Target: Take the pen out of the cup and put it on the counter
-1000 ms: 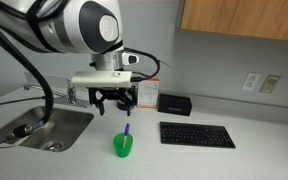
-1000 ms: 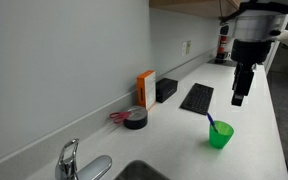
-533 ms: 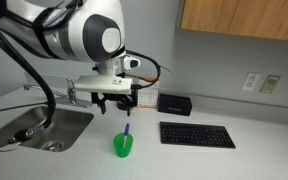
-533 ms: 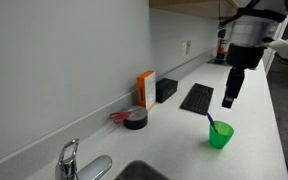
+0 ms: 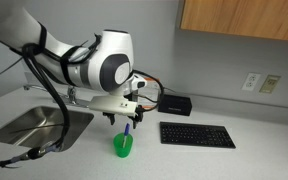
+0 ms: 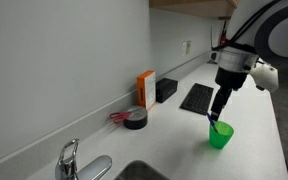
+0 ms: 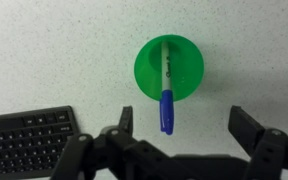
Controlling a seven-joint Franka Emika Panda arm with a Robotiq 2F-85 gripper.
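You have brought the gripper (image 5: 123,118) down since a second ago; it now hangs just above the green cup (image 5: 123,146), jaws apart. In an exterior view, the steel sink (image 5: 39,125) lies at the left, the cup stands on the counter (image 5: 184,162) in the middle, and the black keyboard (image 5: 197,134) sits to its right. The blue pen (image 7: 166,100) leans inside the cup, its capped end over the rim. In the wrist view that end lies between the spread fingers (image 7: 126,118), touching neither.
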